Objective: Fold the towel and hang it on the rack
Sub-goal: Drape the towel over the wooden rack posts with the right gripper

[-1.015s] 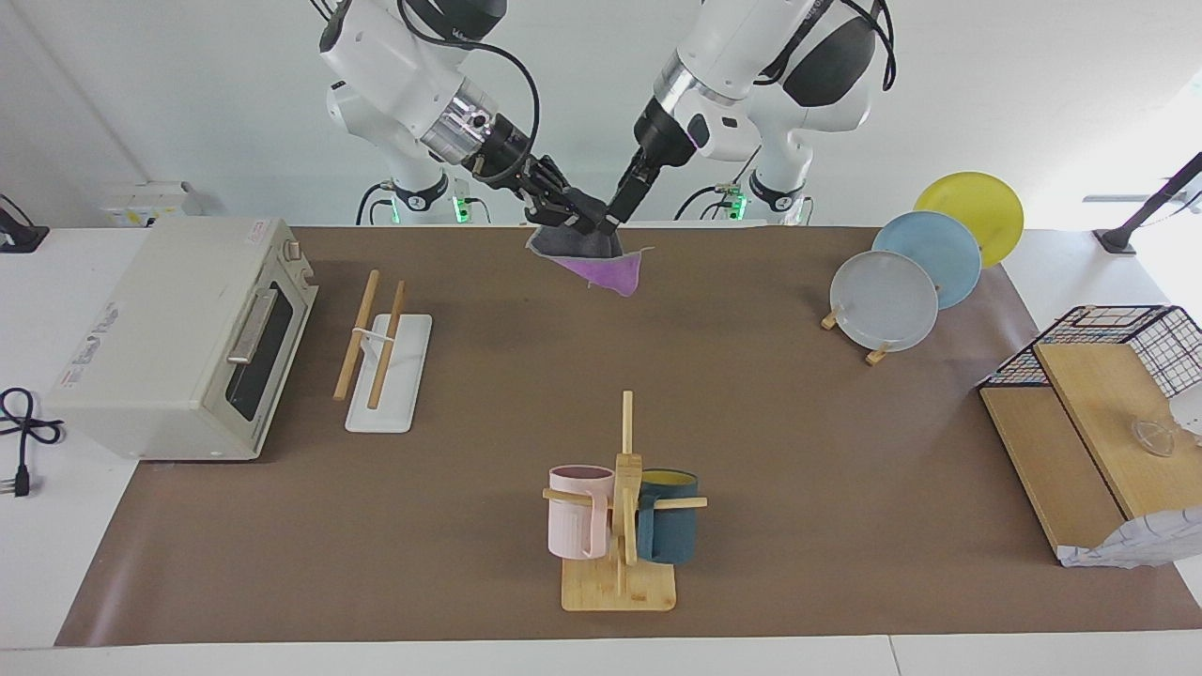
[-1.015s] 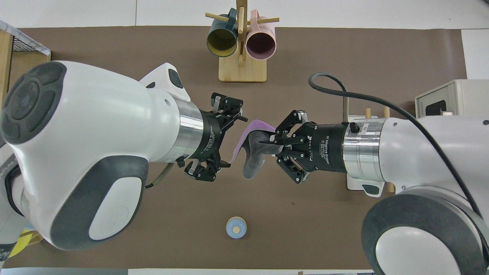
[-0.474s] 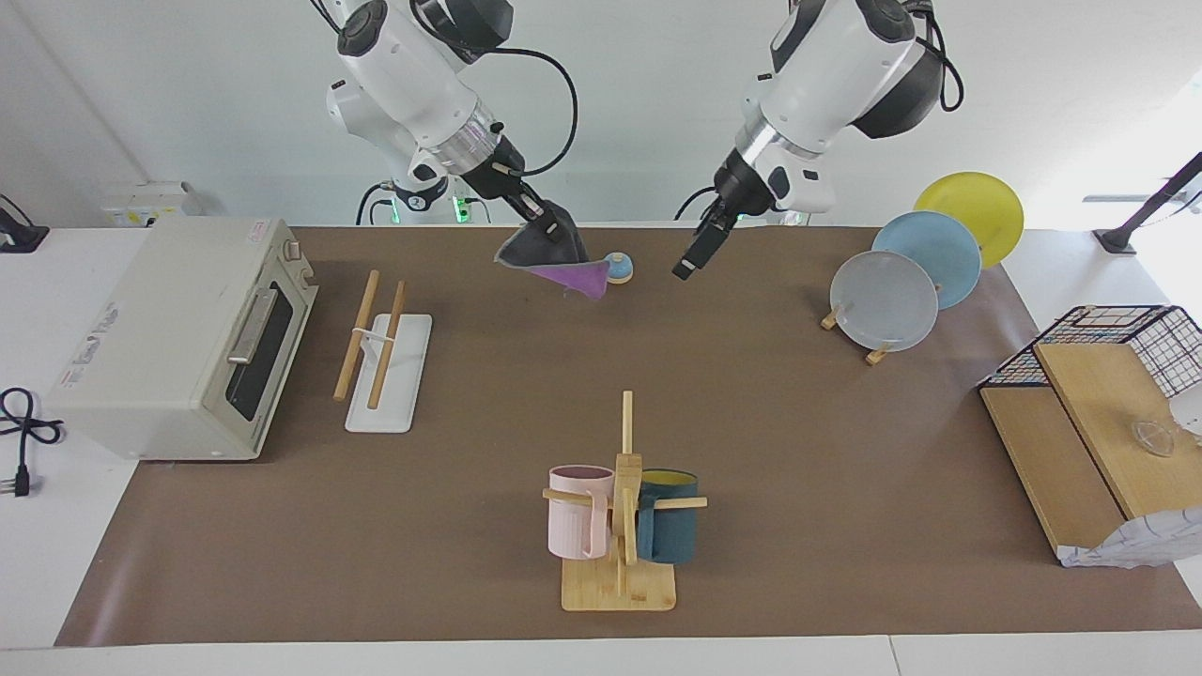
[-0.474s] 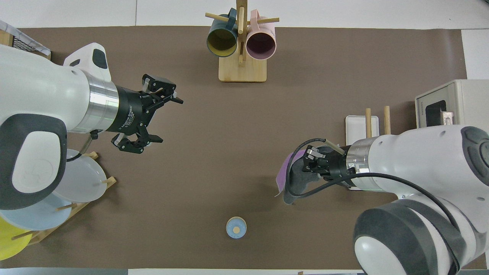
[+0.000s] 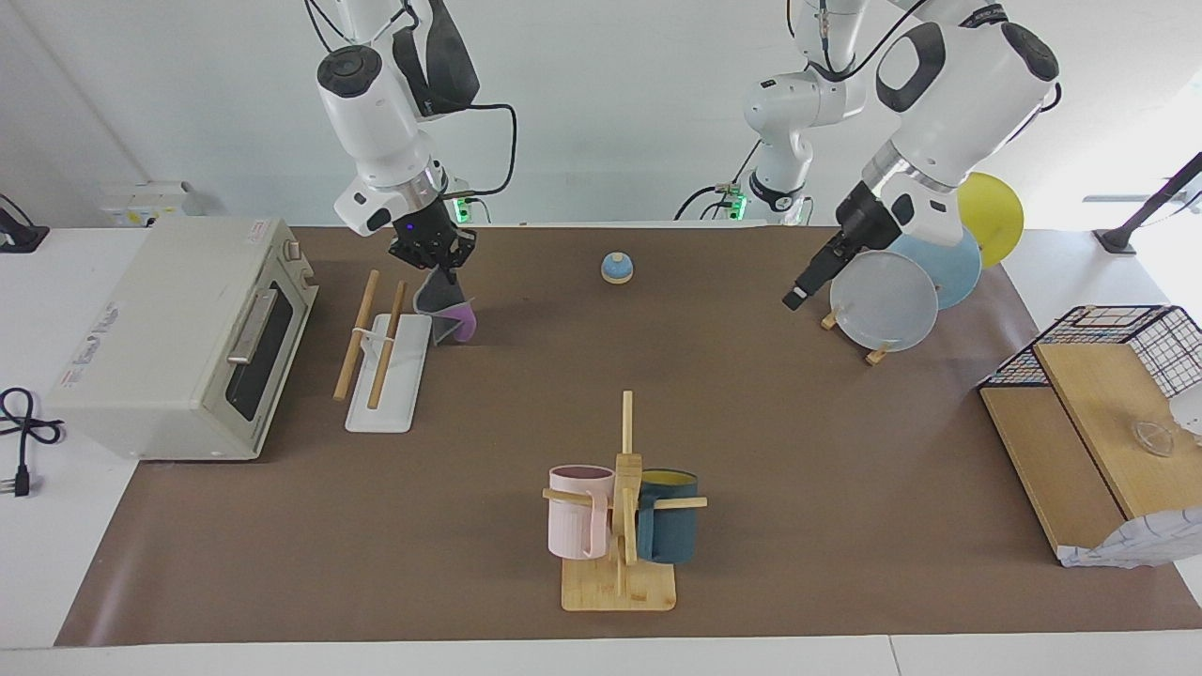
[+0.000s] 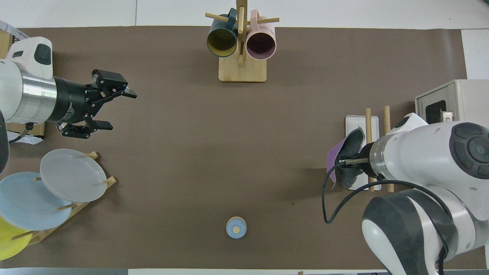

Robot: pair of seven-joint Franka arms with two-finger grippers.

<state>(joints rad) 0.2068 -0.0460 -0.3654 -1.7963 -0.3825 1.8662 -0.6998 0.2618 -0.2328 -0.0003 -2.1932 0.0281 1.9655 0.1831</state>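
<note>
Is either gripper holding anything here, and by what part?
The right gripper holds the towel by its top edge; it hangs beside the rack. The left gripper is open and empty, beside the plates.

Brown mat [image 5: 770, 422] covers the table, carrying the toaster oven [image 5: 178, 338], rack [image 5: 387, 349], mug tree [image 5: 620, 512], plate stand [image 5: 850, 329], a small blue knob [image 5: 616, 268] and wooden boards [image 5: 1080, 441].
</note>
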